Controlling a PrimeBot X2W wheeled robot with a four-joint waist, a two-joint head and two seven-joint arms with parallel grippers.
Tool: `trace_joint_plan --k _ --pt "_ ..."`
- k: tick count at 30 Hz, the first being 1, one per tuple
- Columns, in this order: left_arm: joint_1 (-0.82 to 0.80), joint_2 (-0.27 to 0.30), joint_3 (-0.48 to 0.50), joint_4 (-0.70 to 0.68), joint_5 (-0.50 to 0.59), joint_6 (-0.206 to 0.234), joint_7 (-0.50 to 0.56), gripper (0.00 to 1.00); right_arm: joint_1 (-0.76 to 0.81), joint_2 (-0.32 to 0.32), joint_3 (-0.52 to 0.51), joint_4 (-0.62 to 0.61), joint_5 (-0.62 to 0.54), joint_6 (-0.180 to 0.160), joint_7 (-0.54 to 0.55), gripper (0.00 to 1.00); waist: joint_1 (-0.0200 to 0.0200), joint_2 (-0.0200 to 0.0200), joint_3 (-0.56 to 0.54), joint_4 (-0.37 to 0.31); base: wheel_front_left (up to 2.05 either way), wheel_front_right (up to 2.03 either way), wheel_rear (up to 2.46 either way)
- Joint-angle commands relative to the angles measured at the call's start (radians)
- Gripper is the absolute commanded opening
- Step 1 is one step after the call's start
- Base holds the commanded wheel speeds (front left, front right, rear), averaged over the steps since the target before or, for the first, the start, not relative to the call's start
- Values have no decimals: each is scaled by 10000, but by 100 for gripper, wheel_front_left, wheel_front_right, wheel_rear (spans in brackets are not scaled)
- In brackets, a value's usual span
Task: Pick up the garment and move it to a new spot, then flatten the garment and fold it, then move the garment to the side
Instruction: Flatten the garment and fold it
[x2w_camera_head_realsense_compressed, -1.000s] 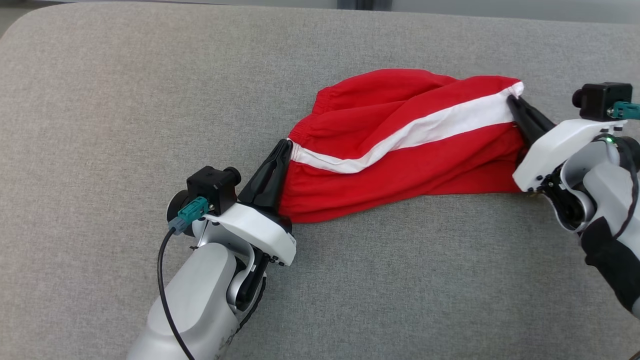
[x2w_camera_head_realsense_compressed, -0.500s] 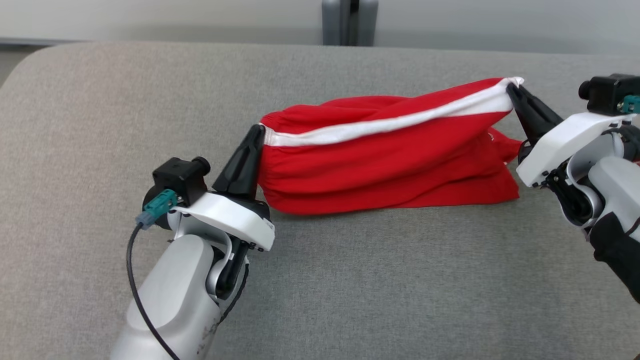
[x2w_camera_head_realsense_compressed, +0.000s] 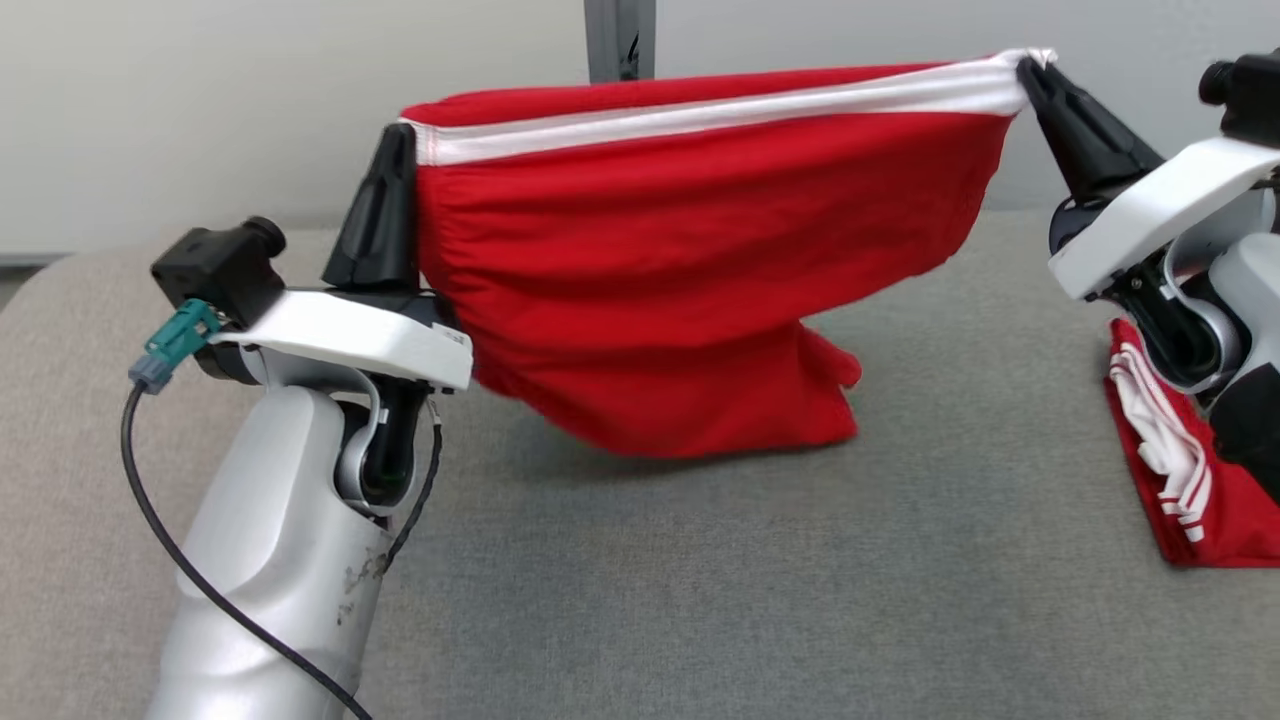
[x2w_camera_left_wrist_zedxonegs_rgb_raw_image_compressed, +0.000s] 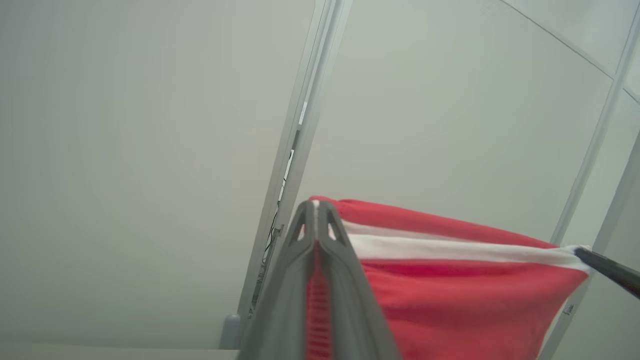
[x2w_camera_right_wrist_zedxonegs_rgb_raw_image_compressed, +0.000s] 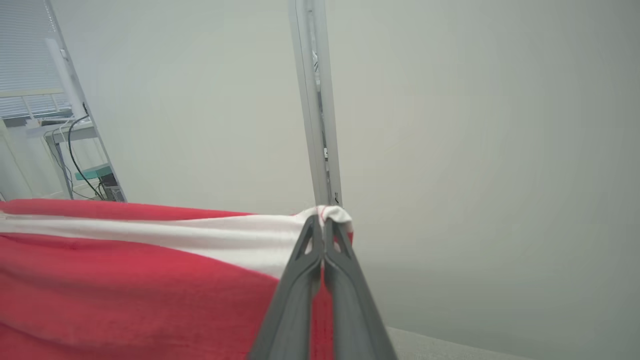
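Within the last second both arms have raised the red shorts (x2w_camera_head_realsense_compressed: 690, 250) off the grey cushion (x2w_camera_head_realsense_compressed: 700, 580). They hang stretched between the left gripper (x2w_camera_head_realsense_compressed: 398, 140) and the right gripper (x2w_camera_head_realsense_compressed: 1028, 72), each pinching the white-striped edge tightly. The lowest fold seems to touch the cushion, so the pick-up looks almost complete.

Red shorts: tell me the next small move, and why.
Probably raise both grippers a little higher, together. The left gripper and right gripper each pinch a top corner of the shorts, stretched between them, but the bottom folds seem to rest on the grey cushion.
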Motion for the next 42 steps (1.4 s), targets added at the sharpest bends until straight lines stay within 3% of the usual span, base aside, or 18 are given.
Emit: trace_joint_plan --k 1,8,17,27,32,37,42 --pt "-247 63 121 -16 -20 114 -45 0 -69 -111 -212 -113 -80 -1 -48 0 0 -1 -341 -252 0 0 0" --pt "-699 24 48 250 -14 350 -45 0 98 -177 -800 -742 -651 -1 -35 0 0 -1 -594 -444 0 0 0" --pt "-1217 116 -327 886 171 355 259 0 8 -155 -1122 -676 -1114 -1 -36 0 0 -1 -268 -564 0 0 0" --pt "-4990 340 -832 2185 633 222 1851 0 -3021 -217 -816 173 -1642 -1 383 0 0 -1 2863 -637 0 0 0" --pt "-7417 213 -874 3276 924 386 1192 0 -5342 103 -865 1401 -2104 -1 148 0 0 -1 4217 -642 0 0 0" --pt "-9081 83 -669 3773 932 691 40 0 -7221 479 -2244 2211 -3059 -2 -52 0 0 -1 5081 -664 0 0 0" --pt "-9101 16 -364 2952 1551 855 -34 0 -6608 1196 -3747 1856 -4331 -1 -29 0 0 -1 5718 -759 0 0 0"
